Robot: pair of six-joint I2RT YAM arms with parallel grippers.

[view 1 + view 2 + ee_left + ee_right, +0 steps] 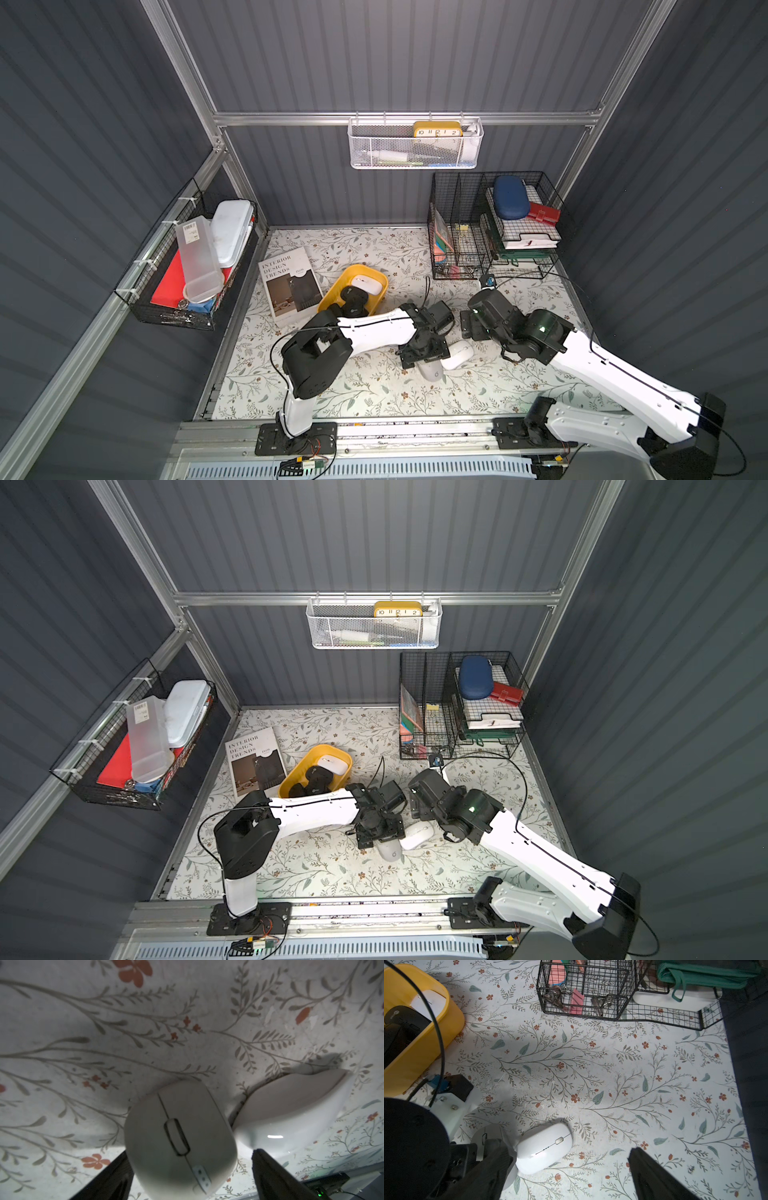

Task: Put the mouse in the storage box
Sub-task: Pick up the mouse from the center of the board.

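Note:
A white mouse (433, 372) (391, 852) lies on the floral table mat, between the fingers of my left gripper (424, 358) (189, 1167). In the left wrist view this mouse (178, 1138) fills the space between the jaws, with a gap still showing at one finger (268, 1169), so the gripper is open. A second white mouse (457, 354) (291, 1109) (544, 1148) lies right beside the first. My right gripper (467, 326) (564, 1148) hovers open above the mat, holding nothing. The yellow storage box (332, 286) (425, 1047) stands behind the left arm and holds a white mouse (368, 284) and black mice (353, 297).
A book (289, 282) lies left of the storage box. A black wire organiser (490, 228) fills the back right corner. A black wire basket (187, 266) hangs on the left wall and a white mesh basket (415, 145) on the back wall.

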